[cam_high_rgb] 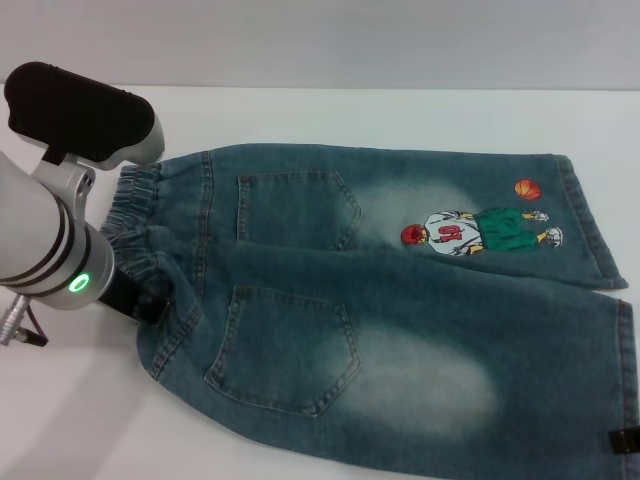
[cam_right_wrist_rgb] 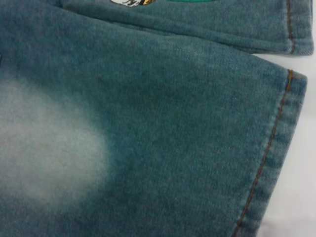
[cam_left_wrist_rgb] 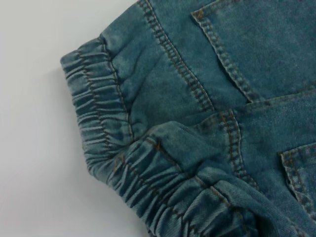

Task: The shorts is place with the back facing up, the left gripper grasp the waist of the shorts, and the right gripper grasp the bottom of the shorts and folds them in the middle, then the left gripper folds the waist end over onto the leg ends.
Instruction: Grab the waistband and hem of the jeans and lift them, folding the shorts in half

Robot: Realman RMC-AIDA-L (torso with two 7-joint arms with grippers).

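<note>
Blue faded-wash denim shorts (cam_high_rgb: 400,320) flat, pockets up, ready for folding; left gripper (cam_high_rgb: 135,300) at gathered waistband (cam_high_rgb: 135,215), finger state unclear; right gripper (cam_high_rgb: 625,440) at hem.
</note>
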